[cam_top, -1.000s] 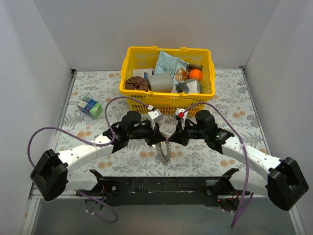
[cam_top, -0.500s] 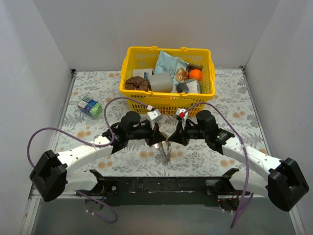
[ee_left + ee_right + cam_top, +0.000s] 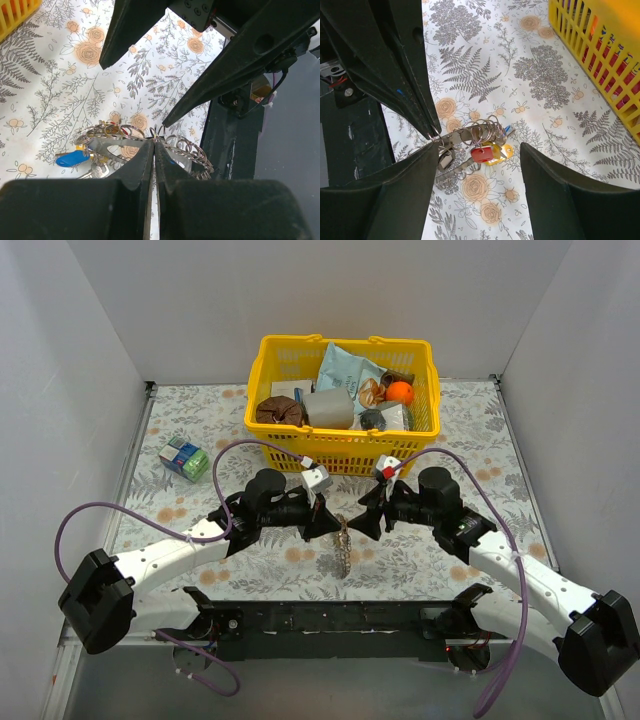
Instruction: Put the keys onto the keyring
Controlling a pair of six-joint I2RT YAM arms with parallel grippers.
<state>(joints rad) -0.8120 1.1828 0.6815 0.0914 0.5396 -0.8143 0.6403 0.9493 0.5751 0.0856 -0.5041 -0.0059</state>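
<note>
keyring [image 3: 187,148] silvery, fringed with small loops, pinched by left pincer [image 3: 154,144]; right pincer [image 3: 477,149] spread.

A table [image 3: 480,440] with a pale floral-print top. A yellow basket [image 3: 300,338] stands at its far middle. A small green-and-blue box [image 3: 185,458] lies near the left side. A silvery keyring [image 3: 342,545] is held by the left pincer near the front; whether it touches the tabletop is unclear.

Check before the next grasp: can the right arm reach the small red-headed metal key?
Probably yes: the open right tool faces the small red-headed metal key, with nothing between them.
</note>
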